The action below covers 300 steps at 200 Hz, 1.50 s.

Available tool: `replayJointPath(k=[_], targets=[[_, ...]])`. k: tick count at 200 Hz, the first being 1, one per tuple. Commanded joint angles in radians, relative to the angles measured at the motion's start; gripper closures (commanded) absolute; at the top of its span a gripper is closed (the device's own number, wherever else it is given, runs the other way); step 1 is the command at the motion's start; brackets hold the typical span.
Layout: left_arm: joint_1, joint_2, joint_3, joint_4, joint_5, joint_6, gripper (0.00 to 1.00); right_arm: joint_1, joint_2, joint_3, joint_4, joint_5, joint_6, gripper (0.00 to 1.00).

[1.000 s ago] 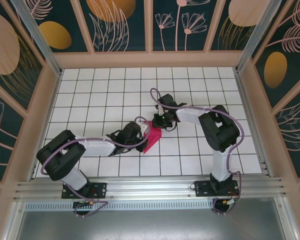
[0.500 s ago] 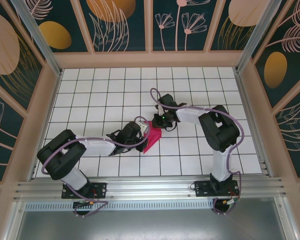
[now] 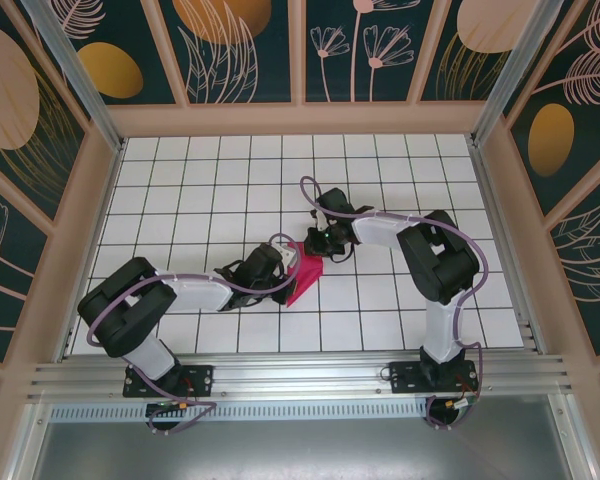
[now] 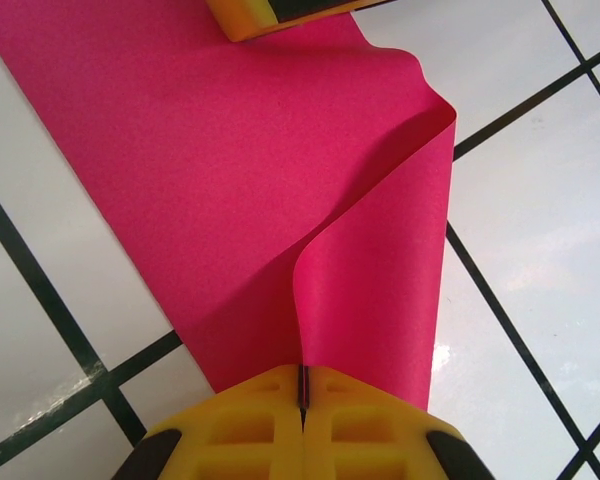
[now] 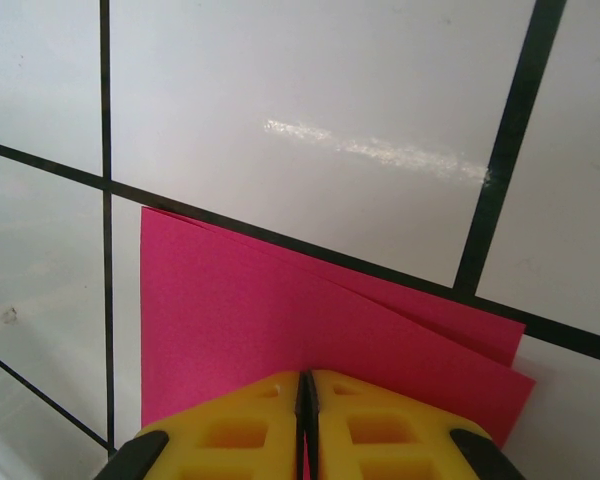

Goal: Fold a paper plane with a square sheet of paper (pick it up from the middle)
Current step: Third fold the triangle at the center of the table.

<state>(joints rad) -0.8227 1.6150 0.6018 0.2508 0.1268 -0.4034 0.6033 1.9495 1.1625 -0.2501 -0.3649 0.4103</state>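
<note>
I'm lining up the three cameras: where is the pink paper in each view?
Top external: pink paper mid-table, between left gripper and right gripper.
Left wrist: centre, pinched by the yellow fingers at bottom.
Right wrist: lower half, layered edges.
Shared landmark: the black grid lines.

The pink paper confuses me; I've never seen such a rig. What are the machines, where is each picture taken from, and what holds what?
The machines are a left arm and a right arm, bolted at the near edge of a white tiled table. The wide picture looks down from above and behind them. Each close-up comes from a camera on one wrist. The pink sheet of paper, already folded over, rests on the tiles between the arms. The left pincer, at the bottom of its close-up, is shut on a raised edge of it. The right pincer is shut on the far end, where doubled layers show.
</note>
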Motion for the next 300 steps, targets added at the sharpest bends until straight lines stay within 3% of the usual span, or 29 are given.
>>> replayJointPath(k=[1,66,79,138,160,195,226,300], targets=[[0.008,-0.003,0.001,0.011,0.002,-0.027,1.0,0.015,0.049,-0.015,-0.019,0.038,0.018,0.86],[0.009,0.003,-0.004,0.015,-0.007,-0.043,1.0,0.014,0.04,-0.015,-0.015,0.037,0.022,0.86],[0.01,0.005,-0.007,0.016,-0.003,-0.043,1.0,0.011,0.023,-0.016,0.003,0.029,0.036,0.82],[0.009,-0.003,-0.014,0.008,-0.001,-0.035,1.0,-0.039,-0.241,-0.165,0.181,-0.037,0.128,0.72],[0.008,0.001,-0.005,-0.001,-0.004,-0.025,1.0,-0.034,-0.341,-0.268,0.23,-0.051,0.164,0.75],[0.009,0.0,-0.001,-0.003,0.002,-0.024,1.0,-0.006,-0.402,-0.457,0.428,-0.173,0.309,0.95],[0.009,0.002,0.002,-0.006,0.005,-0.016,1.0,0.05,-0.371,-0.475,0.457,-0.155,0.344,0.97],[0.009,0.006,0.007,-0.015,0.002,-0.007,1.0,0.07,-0.255,-0.451,0.465,-0.143,0.334,0.96]])
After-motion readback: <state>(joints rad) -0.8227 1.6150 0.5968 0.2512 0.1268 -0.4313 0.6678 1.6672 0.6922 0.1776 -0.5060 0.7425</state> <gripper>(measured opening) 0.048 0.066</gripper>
